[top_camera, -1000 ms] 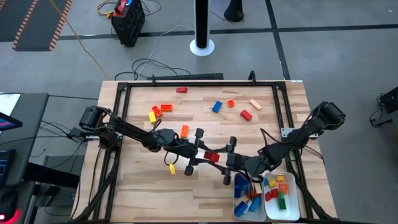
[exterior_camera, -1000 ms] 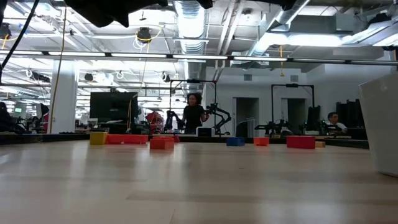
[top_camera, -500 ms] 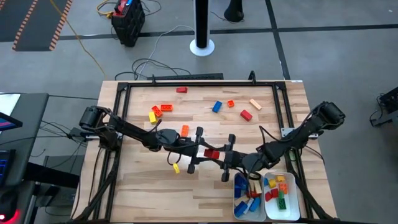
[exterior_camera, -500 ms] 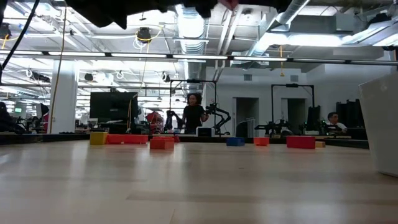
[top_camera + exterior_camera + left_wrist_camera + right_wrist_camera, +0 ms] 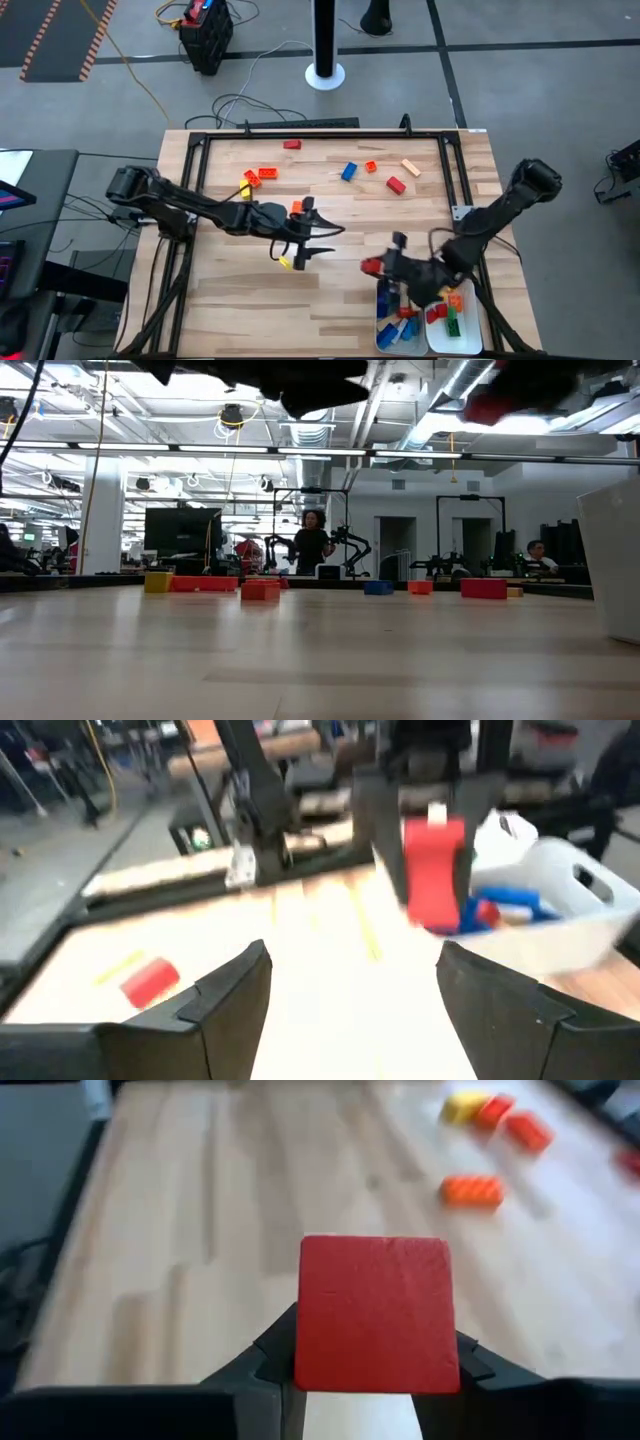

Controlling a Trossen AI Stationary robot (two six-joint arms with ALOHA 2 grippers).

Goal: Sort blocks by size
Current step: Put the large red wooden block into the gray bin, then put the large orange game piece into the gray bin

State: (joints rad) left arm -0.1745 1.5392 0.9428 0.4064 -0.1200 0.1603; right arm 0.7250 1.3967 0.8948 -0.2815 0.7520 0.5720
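My right gripper [image 5: 385,265] is shut on a red block [image 5: 372,266], which it holds in the air just left of two white trays. The same block shows in the right wrist view [image 5: 375,1315] and in the left wrist view [image 5: 433,870]. My left gripper [image 5: 318,230] stands open and empty over the table's middle; its fingers [image 5: 230,995] point toward the red block. A yellow part sits on that gripper. More blocks lie across the far half: blue [image 5: 349,171], tan [image 5: 411,167], red [image 5: 396,185], orange [image 5: 297,209]. My right gripper pinches the red block between its two fingers, which press on two opposite sides [image 5: 300,1360] at the end nearest the gripper. The fingers slant down from the table's right side. The block sticks out ahead of the fingertips, lifted clear of the table.
The two white trays stand at the near right: the left one [image 5: 381,330] holds mostly blue and red blocks, the right one [image 5: 478,330] mixed colours. A yellow, red and orange cluster [image 5: 255,180] lies at the far left, and a red block [image 5: 291,144] by the far edge.
Both grippers met at the red block over the table's middle. My left gripper has opened, let go of it and drawn back toward the table's left. My right gripper has taken hold of the block and carried it toward the near right, up to the trays.
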